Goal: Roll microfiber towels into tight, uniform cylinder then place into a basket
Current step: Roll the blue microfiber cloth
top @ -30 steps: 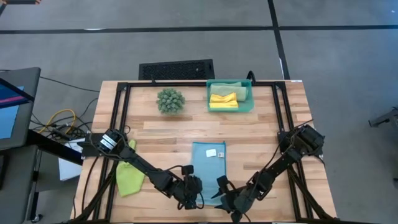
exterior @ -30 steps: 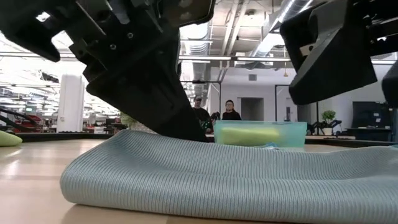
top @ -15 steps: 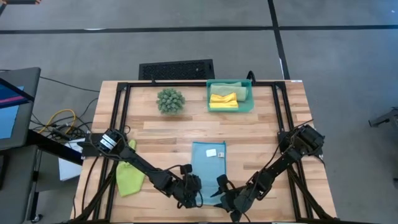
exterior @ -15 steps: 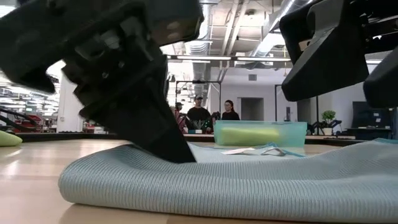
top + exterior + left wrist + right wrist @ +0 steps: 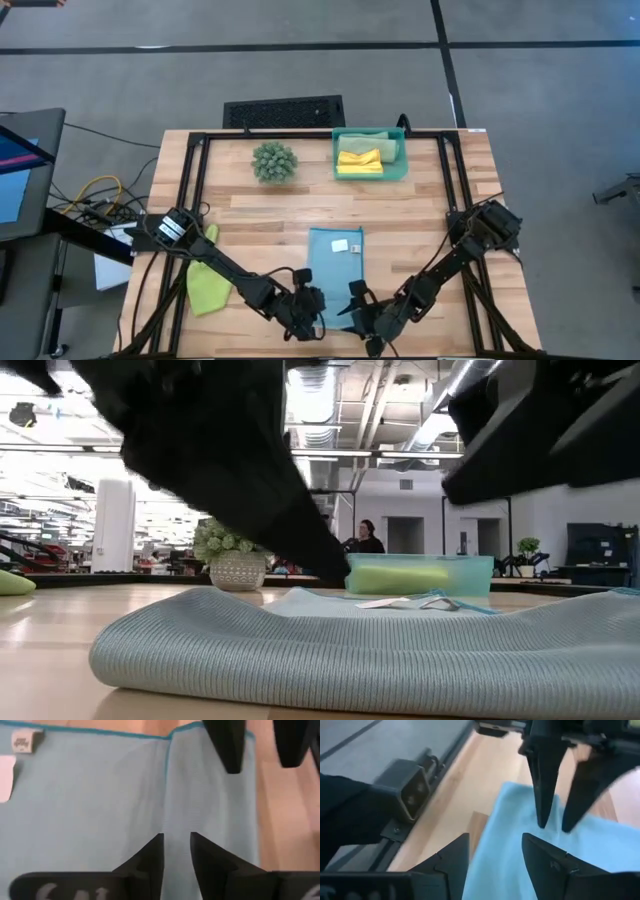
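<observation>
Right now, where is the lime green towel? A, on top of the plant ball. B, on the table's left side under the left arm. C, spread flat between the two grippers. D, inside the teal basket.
B: the lime green towel lies crumpled on the table's left side, partly under the left arm, away from the basket.

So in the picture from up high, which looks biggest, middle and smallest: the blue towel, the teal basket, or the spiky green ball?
1. Light blue towel, partly hidden under the grippers.
2. Teal basket.
3. Spiky green ball.
</observation>
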You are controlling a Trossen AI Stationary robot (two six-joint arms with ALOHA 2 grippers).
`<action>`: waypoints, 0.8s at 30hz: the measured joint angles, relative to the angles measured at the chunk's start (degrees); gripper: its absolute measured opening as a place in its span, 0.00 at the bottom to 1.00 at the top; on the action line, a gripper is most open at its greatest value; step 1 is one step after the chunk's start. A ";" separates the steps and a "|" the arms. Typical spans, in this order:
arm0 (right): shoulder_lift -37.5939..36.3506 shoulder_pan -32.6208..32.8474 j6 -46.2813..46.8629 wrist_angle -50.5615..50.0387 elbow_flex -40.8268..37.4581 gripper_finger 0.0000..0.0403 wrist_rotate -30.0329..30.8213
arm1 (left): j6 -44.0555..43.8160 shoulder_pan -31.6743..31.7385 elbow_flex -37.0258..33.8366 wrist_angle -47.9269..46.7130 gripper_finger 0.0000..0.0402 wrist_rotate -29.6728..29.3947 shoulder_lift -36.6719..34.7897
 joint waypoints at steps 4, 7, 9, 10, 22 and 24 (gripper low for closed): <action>0.00 -1.16 3.67 -3.47 0.00 0.45 0.00 | -1.49 -0.04 -1.95 0.38 0.14 0.07 0.00; 0.00 -1.77 6.18 -6.83 0.00 0.41 -0.08 | -2.60 -0.04 -2.71 0.18 0.10 0.02 0.00; 0.00 -1.98 7.52 -9.84 0.00 0.39 -0.32 | -2.52 -0.04 -2.73 0.22 0.07 0.02 0.00; 0.00 -1.98 8.13 -11.12 0.00 0.37 -0.32 | -2.22 -0.04 -2.64 0.38 0.06 0.00 0.00; -1.48 -2.04 9.40 -16.71 -1.54 0.22 2.09 | 3.01 -2.07 2.35 -1.04 0.00 -0.31 0.00; -2.36 -2.05 9.58 -16.84 -2.21 0.21 2.52 | 2.71 -1.87 1.95 -1.30 0.00 -0.33 0.00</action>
